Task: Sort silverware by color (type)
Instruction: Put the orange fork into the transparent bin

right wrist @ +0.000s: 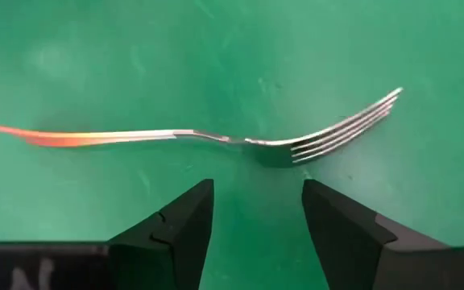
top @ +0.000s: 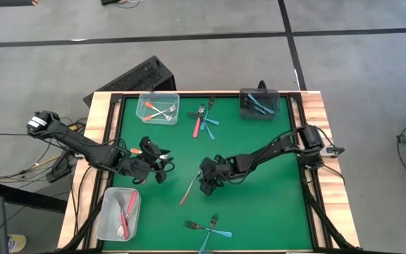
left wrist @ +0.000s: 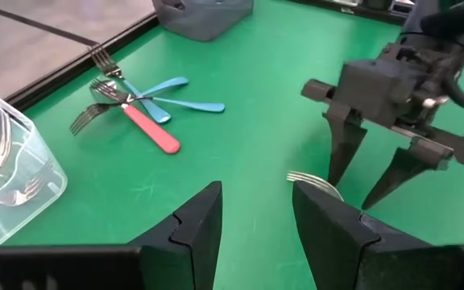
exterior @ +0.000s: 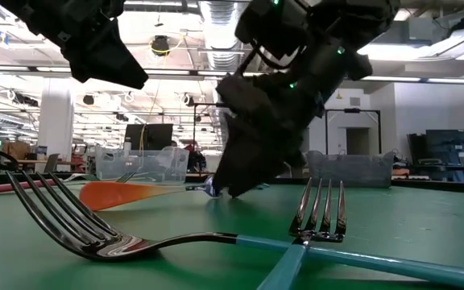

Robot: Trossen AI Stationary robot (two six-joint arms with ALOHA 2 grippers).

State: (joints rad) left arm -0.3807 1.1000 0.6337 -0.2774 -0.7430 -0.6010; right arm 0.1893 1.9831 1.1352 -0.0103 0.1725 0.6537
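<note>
Hovering low over mid-table, the right gripper point(top: 206, 185) stands with fingers spread wide and empty, directly above an orange fork point(right wrist: 200, 137). That fork lies flat on the green mat point(top: 259, 204), free of both fingers, tines toward the gripper and handle angled away toward the near-left.

Judged step: either a fresh set-down or the approach to a pick. If picking:
- Centre the jaws across the slim neck, just behind the tines, where the metal arches off the mat.
- Descend until the fingertips touch the mat, then close; the handle lies flat and offers little to bite.
- Lift straight up to avoid dragging the tines.

The left gripper point(top: 159, 166) waits near the left side of the mat, fingers point(left wrist: 196, 229) parted and holding nothing. Keep it clear of the right arm's path.

Destination, by judgement: the clear bin point(top: 158, 108) at the far left holds a fork with an orange handle. The near-left bin point(top: 118, 213) holds red, the dark bin point(top: 259, 104) blue.

Unsorted forks remain: a far cluster point(top: 204, 120) with a red-handled fork and blue-handled ones, and a blue pair point(top: 208, 229) near the front edge.
</note>
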